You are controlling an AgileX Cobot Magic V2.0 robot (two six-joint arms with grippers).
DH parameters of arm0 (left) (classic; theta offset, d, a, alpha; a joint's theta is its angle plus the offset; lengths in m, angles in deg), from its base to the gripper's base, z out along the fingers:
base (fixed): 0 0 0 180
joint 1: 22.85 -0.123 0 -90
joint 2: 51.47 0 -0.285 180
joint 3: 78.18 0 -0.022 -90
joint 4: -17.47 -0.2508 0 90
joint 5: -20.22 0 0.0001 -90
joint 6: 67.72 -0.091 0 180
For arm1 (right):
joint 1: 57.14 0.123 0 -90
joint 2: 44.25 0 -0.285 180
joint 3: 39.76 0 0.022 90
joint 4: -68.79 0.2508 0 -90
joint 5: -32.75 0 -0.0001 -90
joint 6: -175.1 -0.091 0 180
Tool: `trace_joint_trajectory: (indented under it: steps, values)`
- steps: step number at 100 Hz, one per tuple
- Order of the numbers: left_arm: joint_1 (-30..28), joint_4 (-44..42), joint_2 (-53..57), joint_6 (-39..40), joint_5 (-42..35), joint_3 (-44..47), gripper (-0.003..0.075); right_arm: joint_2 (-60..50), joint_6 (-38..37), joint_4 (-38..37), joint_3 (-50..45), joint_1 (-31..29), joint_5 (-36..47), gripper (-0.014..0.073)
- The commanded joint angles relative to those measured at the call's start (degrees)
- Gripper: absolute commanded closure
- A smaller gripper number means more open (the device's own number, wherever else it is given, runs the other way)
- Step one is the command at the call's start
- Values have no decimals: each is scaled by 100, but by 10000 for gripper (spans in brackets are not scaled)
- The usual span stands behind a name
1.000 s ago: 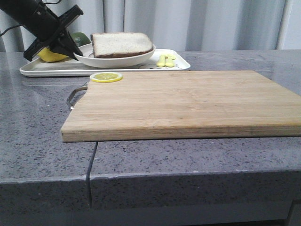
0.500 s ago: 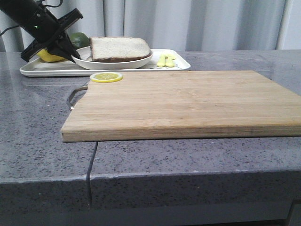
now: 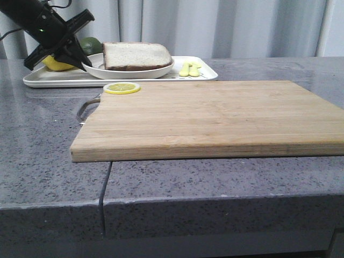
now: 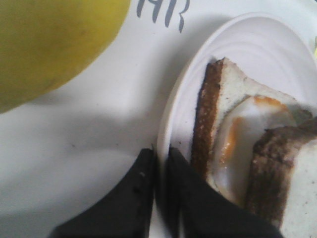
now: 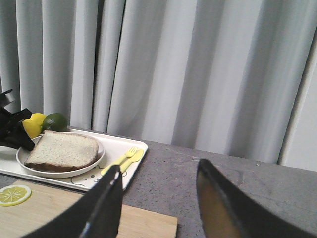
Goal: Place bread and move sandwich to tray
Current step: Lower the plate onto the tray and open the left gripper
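Sandwich [image 3: 136, 56] sits on its white plate [image 3: 129, 71], and that plate rests on the tray [image 3: 115, 79] at the far left of the grey stone counter [image 3: 48, 140], so you can see the task's thing is already on the tray. Your biggest item is the wooden cutting board [image 3: 209, 115], lying flat in the middle of the counter just in front of the tray, with a lemon slice [image 3: 122, 87] on its far left corner. On the tray, a yellow fork and spoon [image 3: 189, 69] lie just beside the plate on the right, while a lemon [image 3: 56, 64] and an avocado [image 3: 91, 44] sit at the left end. Your left gripper [image 4: 159, 153] has its jaws nearly together, pinching the plate's rim (the wrist view shows egg [image 4: 242, 144] between the bread slices). Your right gripper [image 5: 158, 193] hangs above the board with jaws spread wide, holding nothing.
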Motion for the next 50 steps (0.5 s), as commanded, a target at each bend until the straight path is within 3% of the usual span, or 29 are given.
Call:
trace_joint_trajectory:
  steps: [1,21,50]
  values:
    - [42,320,430,72,-269,-230,623,25,27,-367,156,-28,-117,232]
    - [42,273,430,72,-277,-230,454,25,27,-367,156,-28,-117,232]
    - [42,109,472,72,-222,-230,434,25,27,-367,156,-28,-117,232]
